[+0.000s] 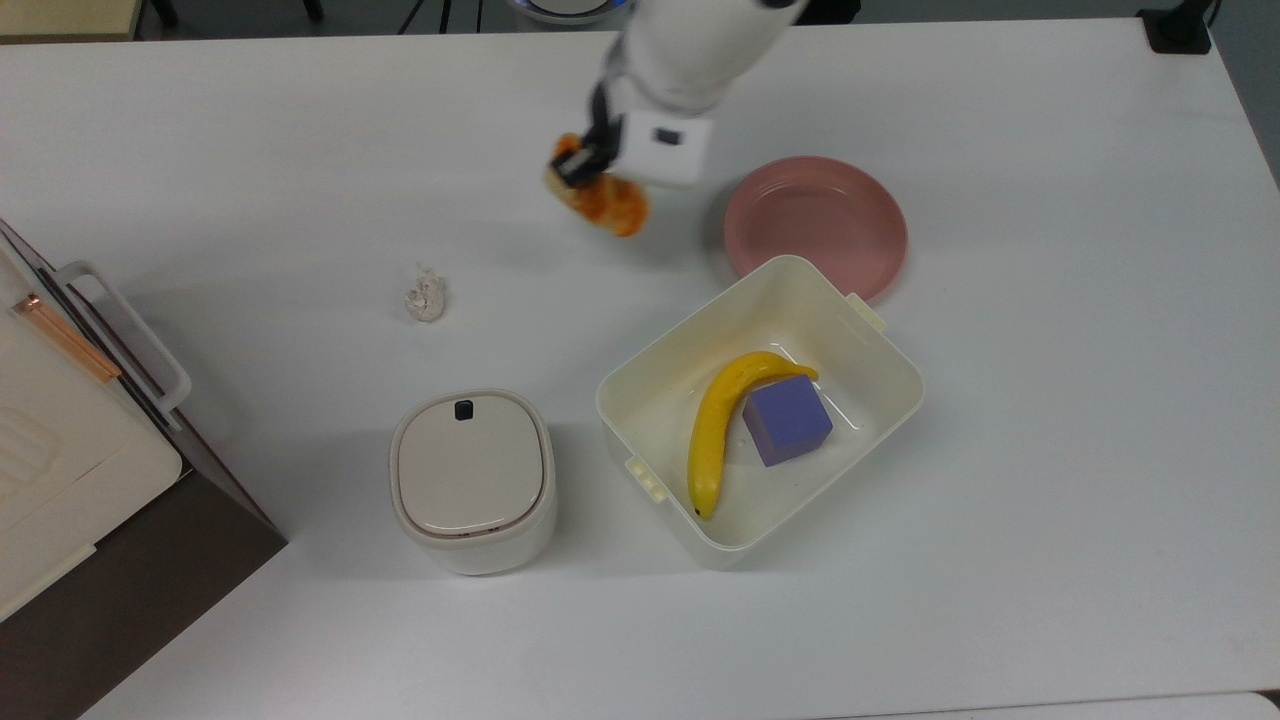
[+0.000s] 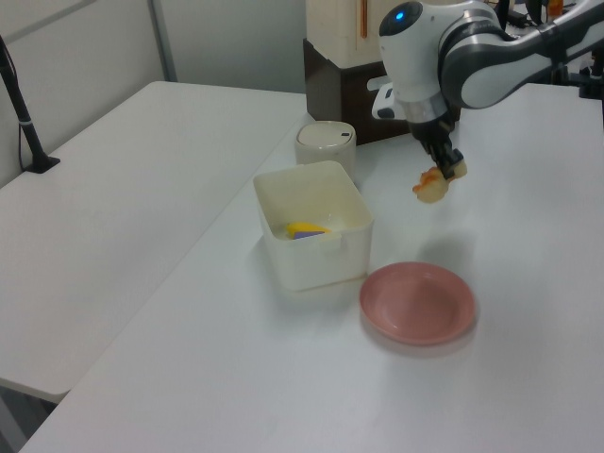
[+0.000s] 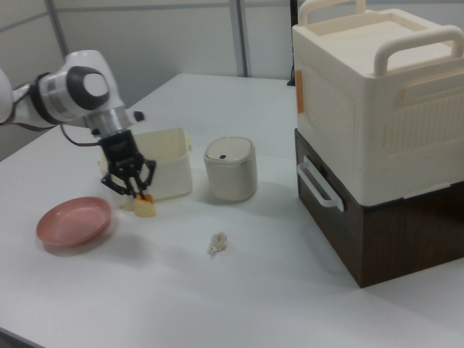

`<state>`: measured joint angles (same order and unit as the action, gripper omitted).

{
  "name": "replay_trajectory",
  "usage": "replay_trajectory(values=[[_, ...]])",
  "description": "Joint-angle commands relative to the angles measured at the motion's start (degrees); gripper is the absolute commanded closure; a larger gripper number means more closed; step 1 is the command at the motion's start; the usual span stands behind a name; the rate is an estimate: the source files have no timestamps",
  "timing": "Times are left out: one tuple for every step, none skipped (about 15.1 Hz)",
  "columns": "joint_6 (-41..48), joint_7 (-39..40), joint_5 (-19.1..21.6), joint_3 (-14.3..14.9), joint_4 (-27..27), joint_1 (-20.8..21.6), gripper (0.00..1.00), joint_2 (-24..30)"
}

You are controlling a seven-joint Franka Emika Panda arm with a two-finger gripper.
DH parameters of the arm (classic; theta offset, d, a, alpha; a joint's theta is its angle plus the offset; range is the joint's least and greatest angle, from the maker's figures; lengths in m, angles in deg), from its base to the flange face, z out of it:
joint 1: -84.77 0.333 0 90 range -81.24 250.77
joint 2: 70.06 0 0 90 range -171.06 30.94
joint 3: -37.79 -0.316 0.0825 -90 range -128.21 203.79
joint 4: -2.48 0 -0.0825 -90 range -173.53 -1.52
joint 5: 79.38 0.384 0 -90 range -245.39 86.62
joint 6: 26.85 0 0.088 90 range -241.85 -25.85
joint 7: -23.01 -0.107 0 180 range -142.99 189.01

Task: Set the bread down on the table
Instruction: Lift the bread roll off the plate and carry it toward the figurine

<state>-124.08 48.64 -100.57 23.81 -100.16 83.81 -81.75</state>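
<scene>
The arm [image 1: 700, 40] is cut off by the top view's upper edge.

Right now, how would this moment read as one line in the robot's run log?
phase: carrying | gripper: shut on bread | bread: held above table, off pink plate | release: not yet done

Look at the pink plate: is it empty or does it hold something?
Empty. The pink plate shows only bare surface; the bread hangs in the gripper, off to the top view's left.
</scene>
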Motion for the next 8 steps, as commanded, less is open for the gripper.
replay_trajectory(values=[[-3.4,0.9,-2.3,0.4,-2.1,-1.3,1.0,0.0],[-4.3,0.7,-2.7,0.4,-3.5,-1.2,1.0,0.0],[-4.5,0.1,-3.4,0.4,-3.8,-1.2,1.0,-0.2],[-5.0,-0.4,-3.7,0.4,-3.8,-1.2,1.0,-0.9],[-6.1,-1.1,-3.9,0.4,-3.6,-1.3,1.0,-2.2],[-7.2,-3.3,-5.2,0.4,-3.4,-1.2,1.0,-3.7],[-7.5,-4.8,-6.1,0.4,-3.3,-1.1,1.0,-4.6],[-7.5,-5.9,-6.8,0.4,-3.3,-0.8,1.0,-5.4]])
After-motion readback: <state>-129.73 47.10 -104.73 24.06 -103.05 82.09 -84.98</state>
